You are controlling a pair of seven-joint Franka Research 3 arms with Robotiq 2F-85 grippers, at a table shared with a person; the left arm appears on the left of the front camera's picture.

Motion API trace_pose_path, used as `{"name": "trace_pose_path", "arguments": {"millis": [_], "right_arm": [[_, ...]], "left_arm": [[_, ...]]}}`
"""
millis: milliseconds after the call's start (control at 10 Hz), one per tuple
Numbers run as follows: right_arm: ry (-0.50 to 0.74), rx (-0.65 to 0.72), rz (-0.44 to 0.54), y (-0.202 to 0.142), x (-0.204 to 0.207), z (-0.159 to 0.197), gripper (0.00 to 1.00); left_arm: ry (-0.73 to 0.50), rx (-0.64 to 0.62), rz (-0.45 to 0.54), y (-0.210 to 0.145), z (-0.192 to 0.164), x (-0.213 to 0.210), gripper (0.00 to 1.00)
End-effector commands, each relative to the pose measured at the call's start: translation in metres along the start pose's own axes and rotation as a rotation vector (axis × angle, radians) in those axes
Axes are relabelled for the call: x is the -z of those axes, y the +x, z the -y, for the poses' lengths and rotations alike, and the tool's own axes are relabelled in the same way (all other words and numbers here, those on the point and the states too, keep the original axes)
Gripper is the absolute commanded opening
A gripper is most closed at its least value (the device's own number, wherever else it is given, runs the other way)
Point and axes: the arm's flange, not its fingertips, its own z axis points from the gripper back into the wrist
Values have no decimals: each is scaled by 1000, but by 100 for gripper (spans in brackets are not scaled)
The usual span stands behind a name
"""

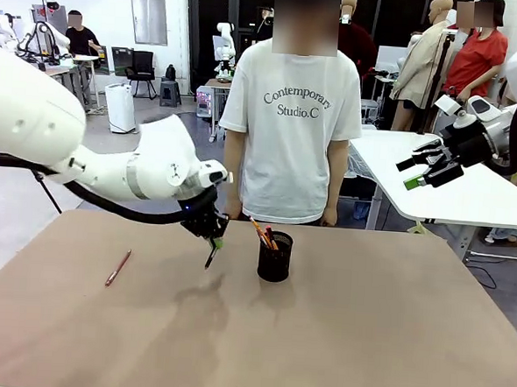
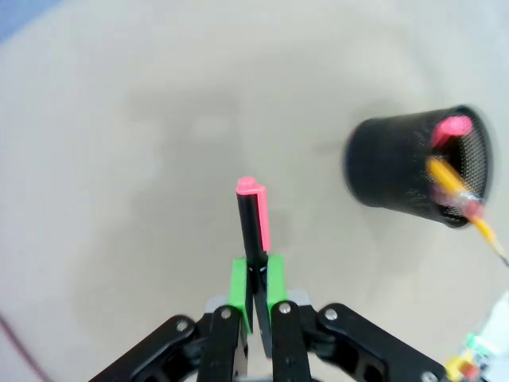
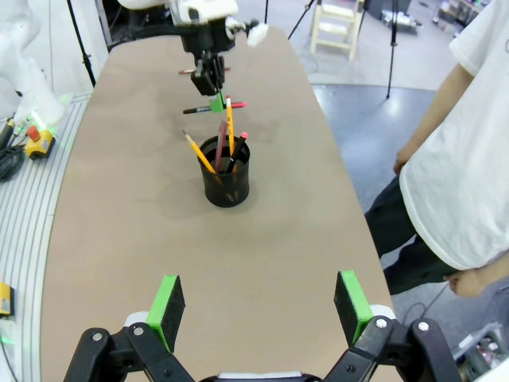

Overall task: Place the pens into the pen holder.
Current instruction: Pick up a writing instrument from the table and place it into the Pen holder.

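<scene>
Black mesh pen holder [image 1: 275, 258] stands upright on the table [image 1: 364, 340], near the middle toward the far edge. It is a small round cup, shorter than the pens in it [image 1: 265, 236]: yellow-orange pencils with dark tips and a pink-red-ended one, all leaning out over the rim. Left gripper [image 1: 216, 237] hangs just left of the holder, clear of it, green pads clamped on a black pen with a pink-red end [image 1: 212, 254]. In the left wrist view that pen sticks straight out from between the pads, red end away from the camera. The pen is off the surface, with its shadow below. One copper-brown pen [image 1: 118, 268] lies flat on the table, well apart to the left. Right gripper [image 1: 426, 173] is raised at the right side, off the table, jaws spread wide with nothing between them. The tabletop is plain matte brown with rounded corners. A person in a white printed T-shirt [image 1: 291, 117] stands at the far edge, arms down. Behind are a grey floor, a white table [image 1: 469, 198] at right, chairs, and other people farther back.
</scene>
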Motion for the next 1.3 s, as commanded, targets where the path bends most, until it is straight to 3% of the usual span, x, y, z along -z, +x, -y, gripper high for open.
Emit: {"name": "trace_pose_path", "arguments": {"millis": [0,100,200,500,700,800,1000,1200], "right_arm": [[-14,-2,-2,3,2,0,100],[-14,-2,-2,3,2,0,100],[-14,-2,-2,3,2,0,100],[-14,-2,-2,3,2,0,100],[-14,-2,-2,3,2,0,100],[-14,-2,-2,3,2,0,100],[-14,-2,-2,3,2,0,100],[-14,-2,-2,3,2,0,100]], "left_arm": [[-196,137,104,-37,-12,-28,0],[-416,288,213,-45,-14,-45,0],[-495,376,313,-49,-13,-53,0],[-514,578,607,-55,8,-70,0],[-548,641,672,-56,19,-73,0],[-435,532,586,10,49,-93,0],[-435,532,586,10,49,-93,0],[-542,662,656,3,38,-79,0]]}}
